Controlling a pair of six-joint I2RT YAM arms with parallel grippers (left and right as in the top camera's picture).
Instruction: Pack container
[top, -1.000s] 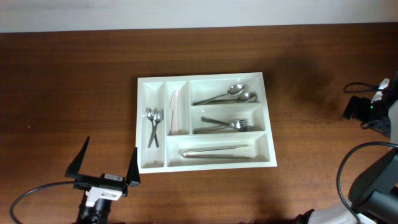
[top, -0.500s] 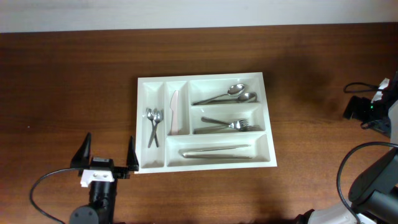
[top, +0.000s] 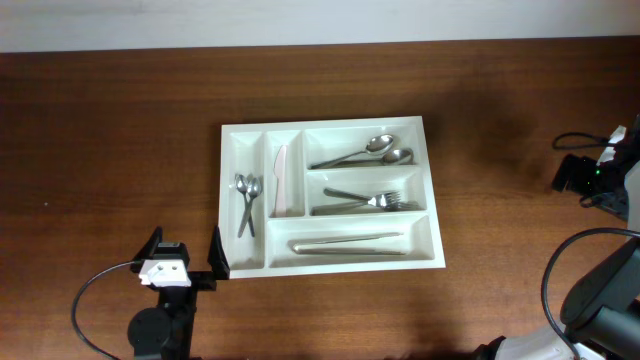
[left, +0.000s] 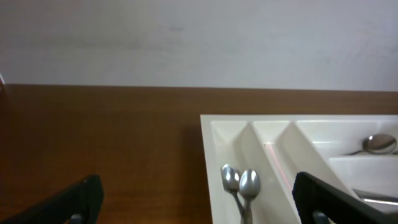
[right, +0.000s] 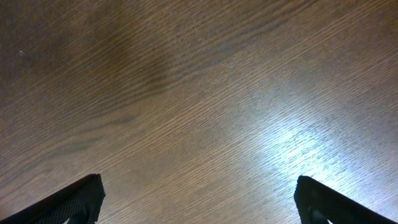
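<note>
White container (top: 243, 150) on brown wooden table (top: 120, 150)

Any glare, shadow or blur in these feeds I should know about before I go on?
Overhead: even light, the tray and its cutlery sharp, with a faint dark patch on the table to the right of it. Left wrist: slightly soft, though the small spoons still read clearly. Right wrist: a bright glare patch low and right on the wood, and a darker shadow towards the upper left.
</note>
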